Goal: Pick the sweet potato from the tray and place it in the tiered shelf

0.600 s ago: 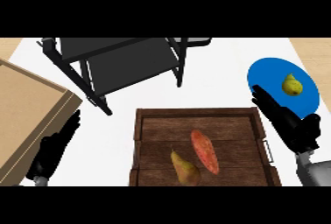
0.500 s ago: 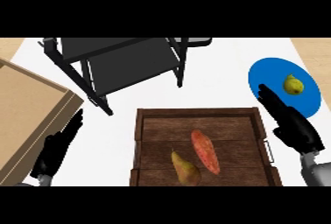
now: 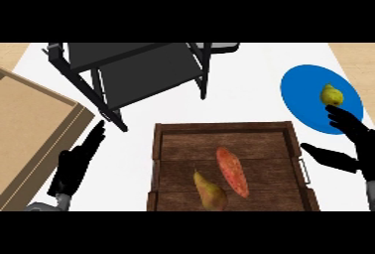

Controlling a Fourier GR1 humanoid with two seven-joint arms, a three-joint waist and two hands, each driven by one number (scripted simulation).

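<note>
Sweet potato [image 3: 232, 171] lies in the wooden tray [image 3: 219, 135], about mid-tray, long axis running near–far, slightly tilted. A brownish-yellow pear [image 3: 209, 191] sits just left & nearer, close beside it; can't tell if they touch. Tray's near edge is cut off at the bottom.

Tiered shelf [image 3: 143, 69], black frame w/ dark grey decks, stands far-left of the tray; its far part is cut off at the top, lower deck mostly in view under the upper one.

Right hand [image 3: 353, 146] is right of the tray, fingers spread & apart, holding nothing; fingertips overlap the blue plate [image 3: 304, 94], which carries a yellow pear [image 3: 331, 94]. Wrist is cut off at the right edge.

Left hand [image 3: 77, 163] is left of the tray, fingers straight, empty, beside a tan wooden box [image 3: 33, 134] only partly in view.
</note>
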